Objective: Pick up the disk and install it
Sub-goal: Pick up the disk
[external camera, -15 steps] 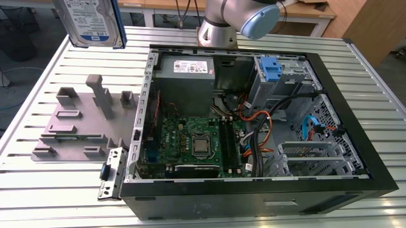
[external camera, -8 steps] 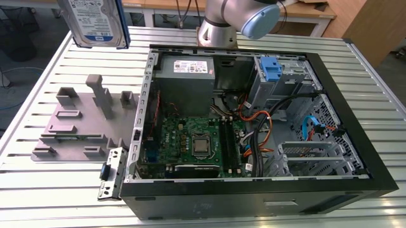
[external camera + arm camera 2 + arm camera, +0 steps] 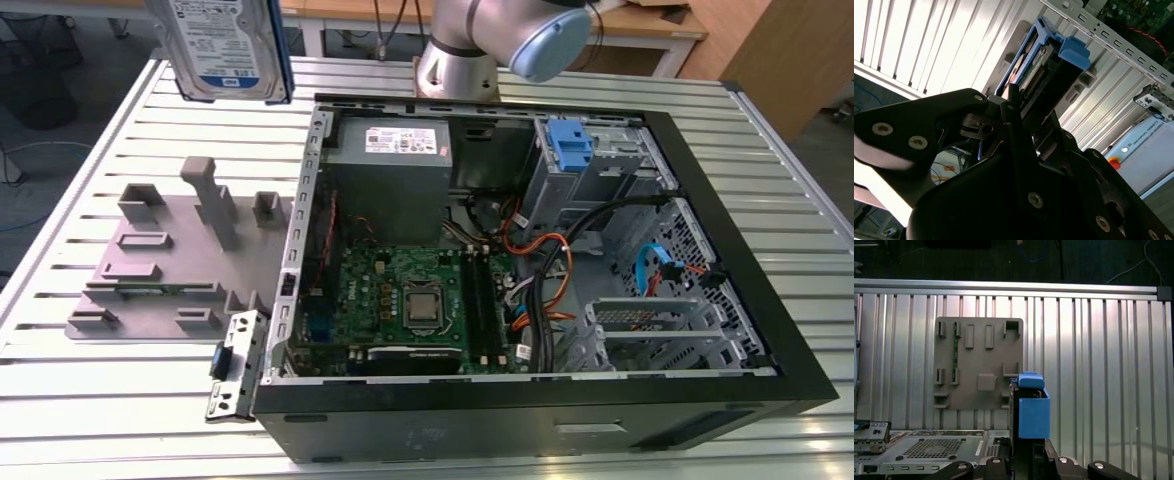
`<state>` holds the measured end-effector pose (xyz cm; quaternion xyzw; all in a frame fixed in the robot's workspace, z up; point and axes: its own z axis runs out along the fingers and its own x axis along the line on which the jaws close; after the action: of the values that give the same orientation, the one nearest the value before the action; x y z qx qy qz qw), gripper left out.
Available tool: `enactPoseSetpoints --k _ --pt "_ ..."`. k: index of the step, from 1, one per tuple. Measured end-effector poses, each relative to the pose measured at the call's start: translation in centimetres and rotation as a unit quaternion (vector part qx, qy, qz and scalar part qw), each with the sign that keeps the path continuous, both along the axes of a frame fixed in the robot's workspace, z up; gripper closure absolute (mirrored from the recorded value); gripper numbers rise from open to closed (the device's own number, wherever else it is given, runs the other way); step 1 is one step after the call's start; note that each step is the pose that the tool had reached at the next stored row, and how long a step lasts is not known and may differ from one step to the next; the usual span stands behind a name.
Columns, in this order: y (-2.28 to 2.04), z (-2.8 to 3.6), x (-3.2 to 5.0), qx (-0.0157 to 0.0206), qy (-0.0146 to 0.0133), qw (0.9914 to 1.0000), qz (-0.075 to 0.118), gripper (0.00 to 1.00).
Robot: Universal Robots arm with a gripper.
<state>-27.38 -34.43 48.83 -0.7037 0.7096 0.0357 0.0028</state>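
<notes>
The disk [image 3: 220, 45] hangs upright in the air above the table's far corner at the exterior view's left, its white-and-blue label facing the camera and a blue rail down its side. In both wrist views my gripper [image 3: 1016, 107] is shut on the disk [image 3: 1036, 65], black fingers [image 3: 1004, 117] clamping one end while the blue rail end [image 3: 1033, 412] sticks out beyond them. The gripper [image 3: 1029, 452] hovers over the slatted table beside the grey fixture plate [image 3: 979, 362] and near the case's edge.
An open black computer case [image 3: 747, 300] lies on the aluminium table [image 3: 120, 380], with motherboard [image 3: 407, 300], grey power-supply box [image 3: 390, 145] and a drive bay with an upright blue latch [image 3: 570, 150]. The grey fixture plate [image 3: 160, 260] sits at the exterior view's left. The arm's base [image 3: 461, 50] stands behind the case.
</notes>
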Motion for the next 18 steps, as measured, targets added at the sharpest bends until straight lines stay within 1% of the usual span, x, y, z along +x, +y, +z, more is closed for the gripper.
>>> enactPoseSetpoints --k 2,10,14,18 --pt "0.00 -0.02 0.44 0.0000 0.0000 1.00000 0.000 0.65" --pt "0.02 -0.10 2.65 0.0000 0.0000 1.00000 0.000 0.65" --pt "0.03 -0.12 3.50 0.0000 0.0000 1.00000 0.000 0.65" --pt "0.05 -0.14 4.11 0.0000 0.0000 1.00000 0.000 0.65"
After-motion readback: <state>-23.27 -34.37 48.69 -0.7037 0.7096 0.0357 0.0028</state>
